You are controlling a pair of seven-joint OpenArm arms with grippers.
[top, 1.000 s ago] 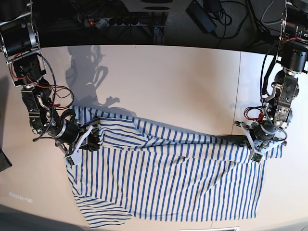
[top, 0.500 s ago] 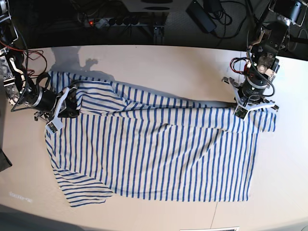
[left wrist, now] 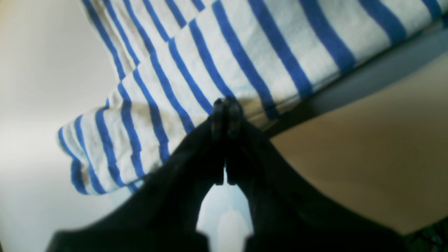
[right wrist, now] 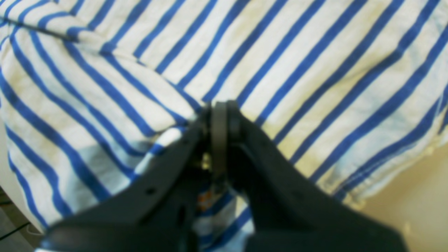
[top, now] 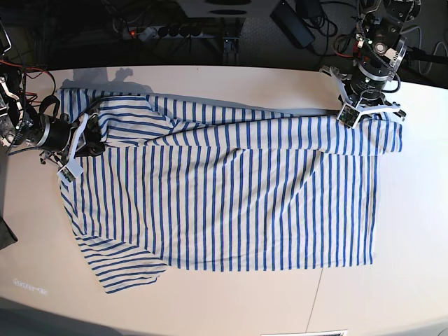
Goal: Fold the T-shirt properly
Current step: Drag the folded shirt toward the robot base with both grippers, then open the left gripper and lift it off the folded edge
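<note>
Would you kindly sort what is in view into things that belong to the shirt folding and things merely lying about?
Belonging to the job:
T-shirt
left gripper, shut on the T-shirt
right gripper, shut on the T-shirt
table

Lying about:
power strip
black adapter
cables

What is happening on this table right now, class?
A two-armed robot is working a striped T-shirt on a table. The left gripper and right gripper each pinch the far edge of the shirt, one at each end, fingers closed on cloth. The shirt lies mostly spread out, not yet folded.
</note>
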